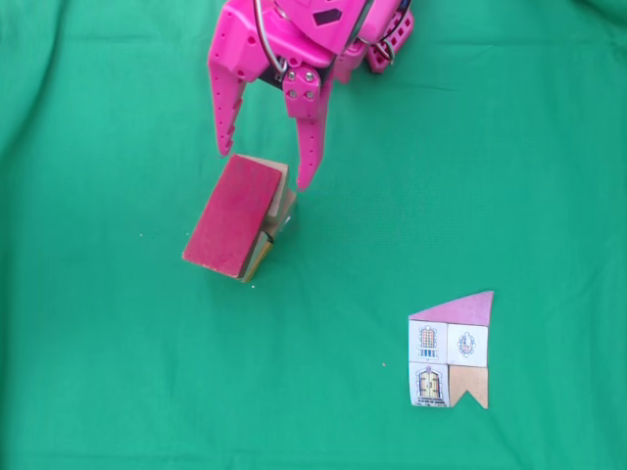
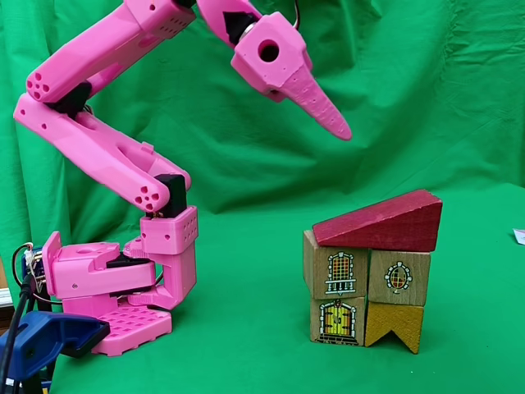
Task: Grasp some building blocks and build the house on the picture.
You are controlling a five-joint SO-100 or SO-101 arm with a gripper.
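The dark-red slanted slab [image 1: 233, 215] [image 2: 381, 223] lies as a roof on top of pale wooden building blocks [image 1: 281, 199] [image 2: 399, 277] stacked in two rows, forming the house. In the side fixed view their fronts show windows, a door and a yellow notched face. My pink gripper [image 1: 265, 164] [image 2: 338, 125] hangs open above the slab's far end, apart from it, with nothing between its fingers. The picture [image 1: 451, 350], a small paper house with a pink roof, lies flat to the lower right in the top-down fixed view.
Green cloth [image 1: 509, 147] covers the table and the backdrop. The pink arm's base [image 2: 115, 287] stands at the left in the side fixed view, held by a blue clamp [image 2: 41, 336]. Open cloth lies between the house and the picture.
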